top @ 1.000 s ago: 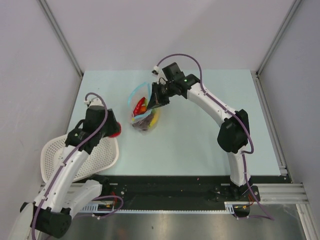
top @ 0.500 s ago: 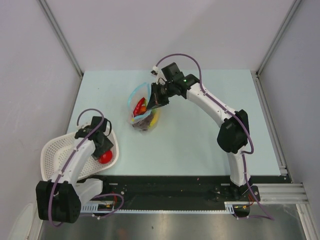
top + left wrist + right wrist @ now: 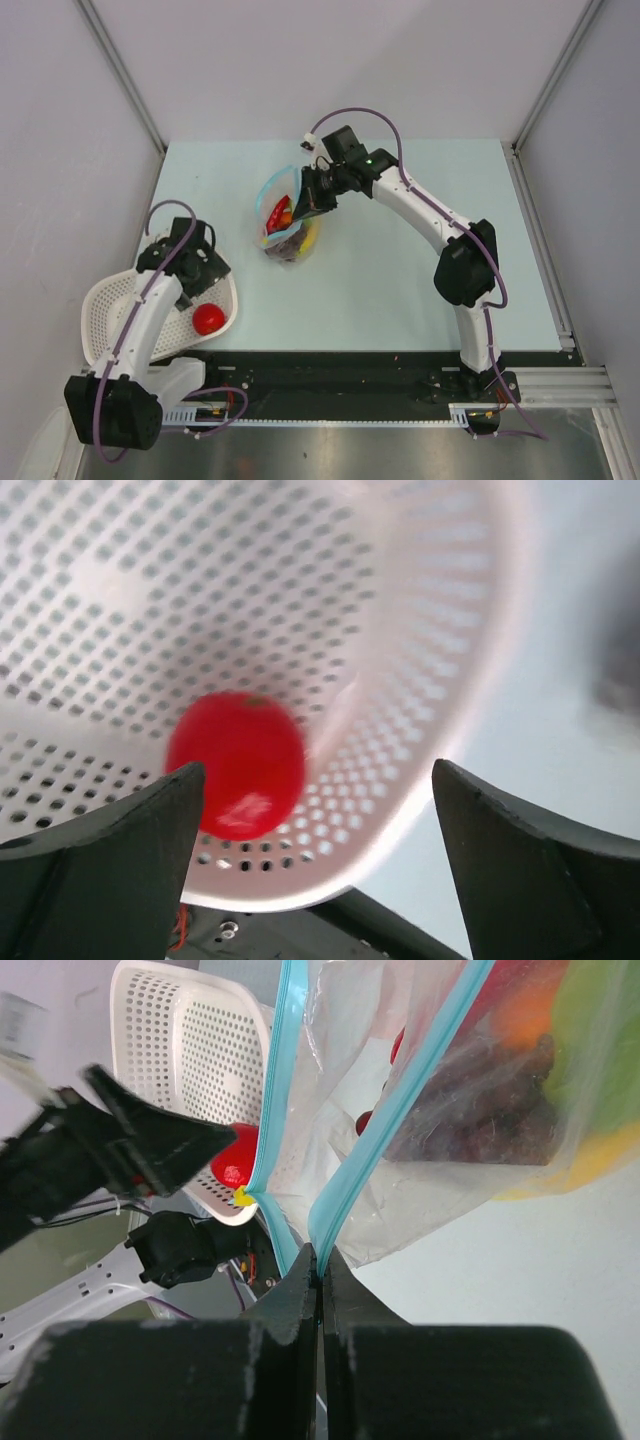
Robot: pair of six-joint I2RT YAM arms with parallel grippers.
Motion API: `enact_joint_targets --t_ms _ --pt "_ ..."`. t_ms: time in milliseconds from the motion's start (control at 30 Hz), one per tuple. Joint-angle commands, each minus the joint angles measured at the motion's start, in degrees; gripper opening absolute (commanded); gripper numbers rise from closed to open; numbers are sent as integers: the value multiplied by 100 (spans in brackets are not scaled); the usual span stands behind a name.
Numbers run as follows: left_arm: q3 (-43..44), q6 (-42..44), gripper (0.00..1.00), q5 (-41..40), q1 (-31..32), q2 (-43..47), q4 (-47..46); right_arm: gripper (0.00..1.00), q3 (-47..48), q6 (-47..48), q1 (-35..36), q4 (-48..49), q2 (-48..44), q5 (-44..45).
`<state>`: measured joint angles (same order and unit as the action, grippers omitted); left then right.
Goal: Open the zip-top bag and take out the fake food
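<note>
From above: my left hand [image 3: 205, 275] hangs wide open and empty over the white mesh basket [image 3: 105, 300] at near left.

Left wrist: a red round toy piece [image 3: 235, 765] lies loose in that basket.

Right wrist: my right hand [image 3: 318, 1260] is clamped on the teal strip of the clear crinkly zip-top bag [image 3: 380, 1200], with fake food [image 3: 470, 1090] inside. One piece is out; next, I judge, the left hand reaches into the bag's mouth for another.

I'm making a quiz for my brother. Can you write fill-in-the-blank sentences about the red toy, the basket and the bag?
1. The red toy lies in the white ____.
2. The left gripper above it is ____.
3. The right gripper pinches the blue strip of the ____.
Missing words: basket; open; bag
</note>
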<state>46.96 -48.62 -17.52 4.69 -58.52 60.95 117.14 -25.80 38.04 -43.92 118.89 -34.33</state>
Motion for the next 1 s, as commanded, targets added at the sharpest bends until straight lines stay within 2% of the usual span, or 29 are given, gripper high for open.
enact_joint_targets --t_ms 0,33,67,100,167,267,300,433,600,967 --pt "911 1134 92 1212 -29 164 -895 0 257 93 45 -46 -314 -74" --pt "903 1370 88 1590 -29 253 -1292 0 248 102 54 -46 -323 -57" --pt "859 1460 82 2507 -21 358 -1679 0 248 110 45 -55 -323 -57" --pt "798 1513 76 2821 23 429 -2431 0 248 102 45 -55 -314 -57" --pt "867 1610 73 3375 295 307 -2885 0 256 102 45 -64 -305 -65" --pt "1174 1856 64 3352 831 -36 -3422 0 274 102 45 -73 -314 -66" --pt "1375 1900 57 3317 902 -167 -3458 0 274 93 45 -81 -314 -74" --pt "1868 2225 43 3193 1183 -974 -3336 0 274 84 54 -90 -323 -83" --pt "2396 2418 36 2992 1271 -1810 -3081 0 292 40 63 -73 -349 -57" --pt "3363 2814 36 2632 1394 -3393 -2580 0 265 14 80 -82 -411 -13"
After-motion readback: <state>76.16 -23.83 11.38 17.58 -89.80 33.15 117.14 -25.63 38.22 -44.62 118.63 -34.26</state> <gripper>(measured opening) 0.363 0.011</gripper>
